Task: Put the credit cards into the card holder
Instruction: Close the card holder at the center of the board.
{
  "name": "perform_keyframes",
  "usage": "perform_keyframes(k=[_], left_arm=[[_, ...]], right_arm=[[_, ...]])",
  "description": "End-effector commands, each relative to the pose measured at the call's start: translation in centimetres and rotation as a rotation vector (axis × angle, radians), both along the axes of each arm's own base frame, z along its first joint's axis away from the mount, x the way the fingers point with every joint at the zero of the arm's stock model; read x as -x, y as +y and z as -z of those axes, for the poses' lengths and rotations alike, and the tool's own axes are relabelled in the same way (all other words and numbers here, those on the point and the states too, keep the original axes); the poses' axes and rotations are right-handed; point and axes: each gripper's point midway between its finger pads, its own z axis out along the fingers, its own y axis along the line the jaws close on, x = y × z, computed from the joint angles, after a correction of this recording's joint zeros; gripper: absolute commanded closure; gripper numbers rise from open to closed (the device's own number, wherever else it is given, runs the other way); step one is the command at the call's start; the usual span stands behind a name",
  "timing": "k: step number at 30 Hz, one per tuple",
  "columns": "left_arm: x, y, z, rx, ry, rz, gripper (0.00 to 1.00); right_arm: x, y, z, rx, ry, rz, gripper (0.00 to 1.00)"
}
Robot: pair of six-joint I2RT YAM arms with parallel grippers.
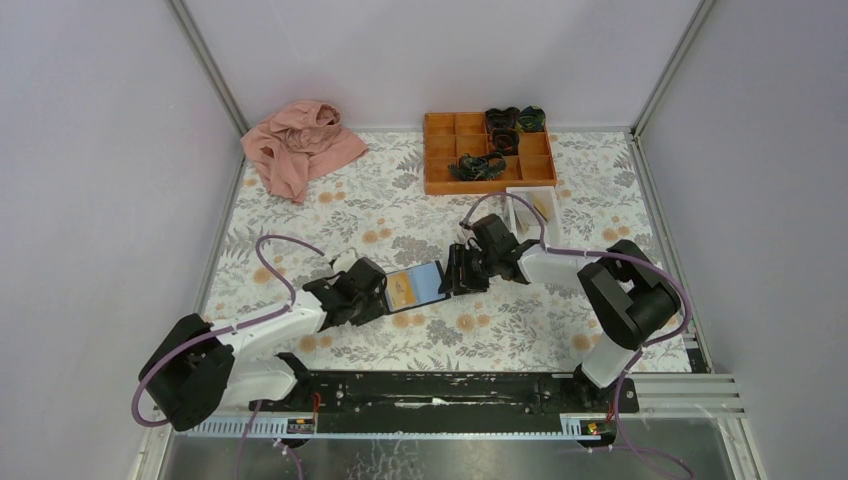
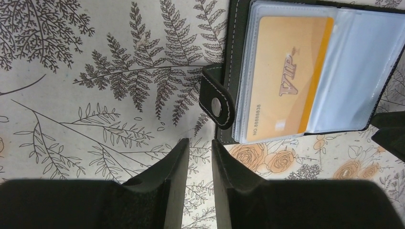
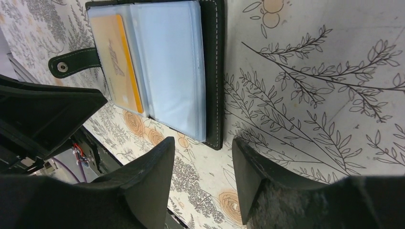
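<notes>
Nothing is being gripped by the left gripper (image 2: 200, 143): its jaws are standing narrowly parted just beside the snap strap (image 2: 217, 102). The right gripper (image 3: 203, 143) is being shown wider open and empty at the opposite edge. Between them the card holder (image 1: 415, 287) is lying opened flat on the floral table (image 1: 330, 215), with one orange credit card (image 2: 286, 81) sitting inside a clear pocket. The cards are being judged light, stiff and slippery, best pinched by a short edge. The floppy sleeves probably need pinning down. Farther off, a white tray (image 1: 514, 205), an orange tray (image 1: 490, 187) and a pink cloth (image 1: 300, 150) are being enclosed by pale walls.

White arms (image 1: 270, 325), black joints (image 1: 625, 295), purple cables (image 1: 275, 250)
</notes>
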Motion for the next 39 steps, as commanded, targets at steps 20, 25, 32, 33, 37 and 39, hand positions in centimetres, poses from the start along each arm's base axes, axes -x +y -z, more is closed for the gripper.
perform_keyframes(k=[20, 25, 32, 33, 37, 39], left_arm=[[-0.3, -0.4, 1.2, -0.034, 0.016, 0.013, 0.7], [-0.3, -0.4, 1.6, -0.044, 0.023, 0.025, 0.7], [-0.1, -0.4, 2.2, -0.055, 0.037, 0.039, 0.7], [-0.1, -0.4, 2.2, -0.053, 0.037, 0.039, 0.7], [-0.2, -0.5, 2.2, -0.052, 0.035, 0.044, 0.7], [-0.2, -0.5, 2.2, -0.053, 0.037, 0.045, 0.7]], right_arm=[[1.0, 1.0, 1.4, -0.156, 0.075, 0.05, 0.44], [0.8, 1.7, 0.4, -0.222, 0.057, 0.057, 0.45], [0.2, 2.7, -0.9, -0.288, 0.043, 0.062, 0.5], [0.1, 2.8, -0.9, -0.289, 0.04, 0.061, 0.5], [-0.2, 3.2, -0.7, -0.286, 0.043, 0.058, 0.54], [-0.3, 3.3, -0.7, -0.284, 0.042, 0.057, 0.59]])
